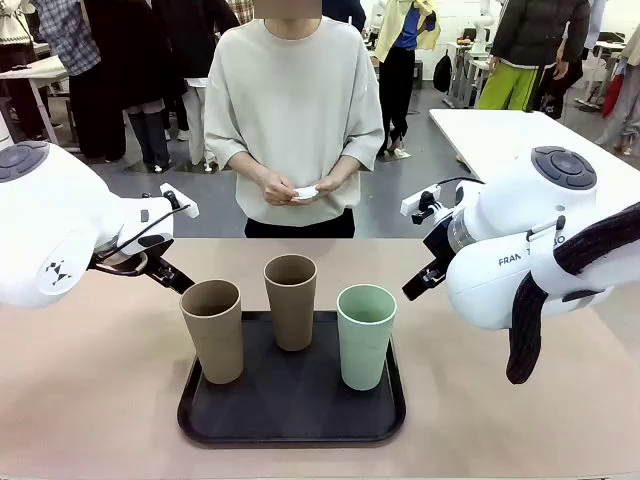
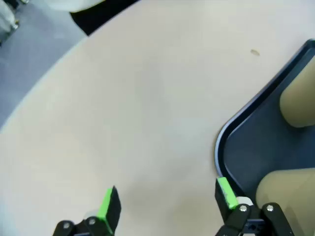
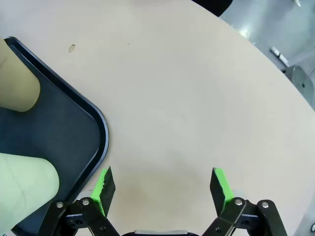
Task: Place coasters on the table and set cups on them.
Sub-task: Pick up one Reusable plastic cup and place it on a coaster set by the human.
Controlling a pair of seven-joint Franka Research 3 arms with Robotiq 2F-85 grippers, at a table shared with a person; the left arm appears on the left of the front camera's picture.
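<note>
The left claw (image 2: 166, 197) and right claw (image 3: 162, 186) gape empty over the tabletop (image 1: 90, 400), flanking the tray (image 1: 290, 422) of upright cups (image 1: 291, 300), while the coasters (image 1: 306, 191) lie straight across in the person's hands (image 1: 276, 187), midway between both arms.

You have a large beige-pink surface (image 1: 90, 400) with rounded corners, smooth and matte. One thing lies directly on it: a black rectangular plastic tray (image 1: 300, 405) with a raised rim and rounded corners. It sits flat, close to the near edge and about midway between the left and right edges, with its long sides parallel to that near edge. In the wrist views you can also spot a small brownish speck (image 2: 254, 52) on the surface, near the tray's rim.
</note>
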